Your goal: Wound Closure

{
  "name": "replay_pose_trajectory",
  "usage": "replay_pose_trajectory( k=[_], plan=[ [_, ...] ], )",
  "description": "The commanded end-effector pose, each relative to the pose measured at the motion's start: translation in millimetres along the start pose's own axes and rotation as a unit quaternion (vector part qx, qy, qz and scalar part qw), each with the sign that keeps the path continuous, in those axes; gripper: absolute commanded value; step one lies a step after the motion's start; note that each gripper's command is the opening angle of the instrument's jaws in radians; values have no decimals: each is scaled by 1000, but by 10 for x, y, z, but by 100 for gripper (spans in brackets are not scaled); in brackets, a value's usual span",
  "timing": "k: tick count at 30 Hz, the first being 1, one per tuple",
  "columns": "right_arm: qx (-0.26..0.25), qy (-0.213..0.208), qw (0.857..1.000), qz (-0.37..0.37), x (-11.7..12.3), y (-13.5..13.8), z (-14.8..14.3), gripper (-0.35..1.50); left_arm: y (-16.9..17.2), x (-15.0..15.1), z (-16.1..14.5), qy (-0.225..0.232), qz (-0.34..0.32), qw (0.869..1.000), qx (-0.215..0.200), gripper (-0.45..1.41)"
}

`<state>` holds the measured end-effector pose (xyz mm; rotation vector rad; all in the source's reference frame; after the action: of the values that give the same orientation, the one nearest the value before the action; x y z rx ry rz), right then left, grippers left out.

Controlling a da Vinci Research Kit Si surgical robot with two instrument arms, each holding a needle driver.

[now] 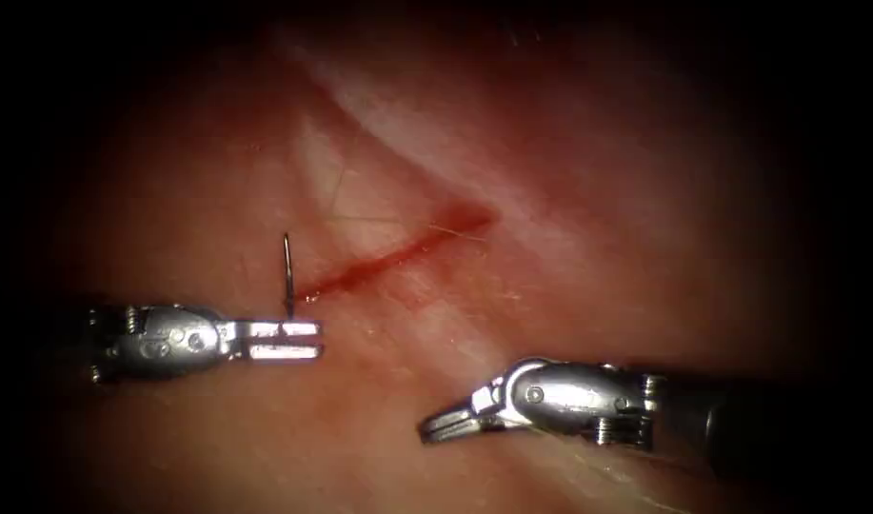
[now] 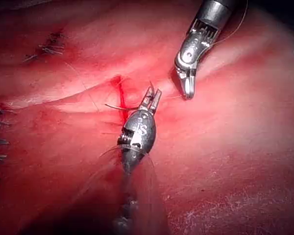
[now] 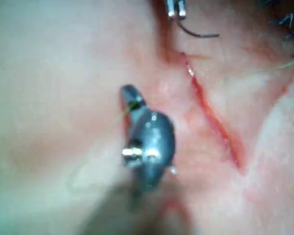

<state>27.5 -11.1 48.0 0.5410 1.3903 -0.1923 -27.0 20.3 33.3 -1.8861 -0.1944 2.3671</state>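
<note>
The left claw (image 1: pixel 282 340) is reaching in from the left and sitting just below the near end of the cut (image 1: pixel 398 252), and it is clenching the needle (image 1: pixel 287 271). It is gripping near one end of the curve, so the rest of the needle is standing up out of the jaws and rising beside the lower-left end of the cut. From the left wrist view the needle (image 2: pixel 121 107) is arcing out sideways from the claw (image 2: pixel 151 99) with its free end over the cut (image 2: pixel 120 100); I cannot tell whether that end is touching the tissue (image 1: pixel 550 238), but the body is lying free above it. My read: holding it near the end is leaving most of the curve available.

The right claw (image 1: pixel 446 424) is hovering below and to the right of the cut, well apart from the needle, tip pointing left. Its jaws are looking closed or nearly so. In its own wrist view a fine pale thread (image 3: pixel 123 112) is running at its tip (image 3: pixel 131 95), so it may be pinching thread, but I cannot tell for certain. In the left wrist view a thin thread (image 2: pixel 235 29) is trailing past the right tool's shaft.

The cut itself is lying open, red fluid along its length.
</note>
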Motion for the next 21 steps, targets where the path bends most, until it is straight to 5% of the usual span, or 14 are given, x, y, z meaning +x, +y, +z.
replay_pose_trajectory(
  k=[1,2,3,6,11,12,13,14,21],
  plan=[
    [-6,3,1000,-22,-4,11,11,46,0,-5,8,0,0,1000,0,-45],
    [-6,3,1000,-22,-4,11,11,46,0,-5,8,0,0,1000,0,-45],
    [-40,-3,999,-25,-4,11,10,121,1,-5,10,0,0,1000,1,-45],
    [-70,-11,997,-19,-2,9,-3,140,0,-4,19,-7,0,1000,3,-45],
    [-105,-25,994,-26,12,6,-62,140,-4,4,52,-20,-3,1000,-16,-45],
    [-151,-42,987,-15,26,-2,-125,140,-8,14,88,-20,-7,999,-24,-45],
    [-151,-42,987,-15,26,-2,-125,140,-8,14,88,-20,-7,999,-24,-45],
    [-177,-45,983,-6,35,-14,-167,141,-13,19,112,-18,-8,999,-28,-45],
    [-226,-58,972,17,45,-64,-267,133,-40,15,166,-20,-10,1000,-21,-45]
  ],
)
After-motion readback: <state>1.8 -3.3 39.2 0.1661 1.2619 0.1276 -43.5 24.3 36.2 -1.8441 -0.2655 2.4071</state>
